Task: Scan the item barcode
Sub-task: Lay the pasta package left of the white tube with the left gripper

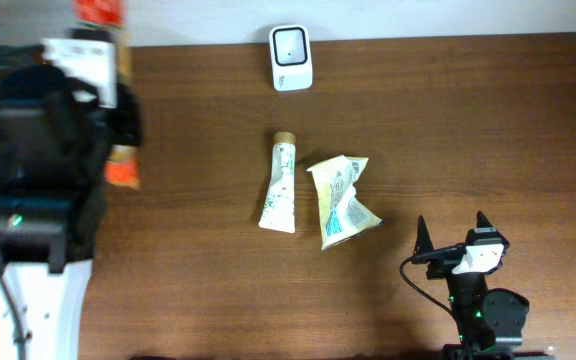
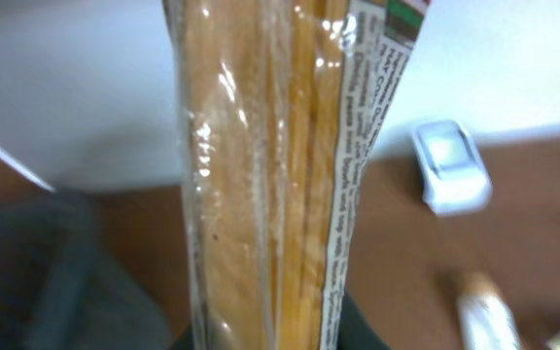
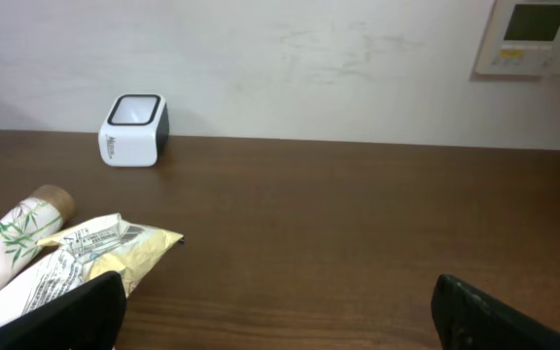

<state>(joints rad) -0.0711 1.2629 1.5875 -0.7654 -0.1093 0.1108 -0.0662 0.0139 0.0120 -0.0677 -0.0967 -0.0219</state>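
A long clear packet of spaghetti (image 2: 261,175) with a white printed label strip fills the left wrist view, and my left gripper (image 2: 270,338) is shut on its lower part. Overhead, the same packet (image 1: 116,75) is held above the table's far left, partly covered by the left arm. The white barcode scanner (image 1: 291,57) stands at the table's back edge. It also shows in the left wrist view as the scanner (image 2: 449,165), to the right of the packet and apart from it. My right gripper (image 1: 451,226) rests open and empty near the front right, its fingers (image 3: 499,316) spread wide.
A white tube with a tan cap (image 1: 281,185) and a crumpled yellow pouch (image 1: 341,200) lie side by side mid-table, between the scanner and the right gripper. The right wrist view shows the tube (image 3: 8,243), the pouch (image 3: 90,255) and the scanner (image 3: 132,129) by the wall.
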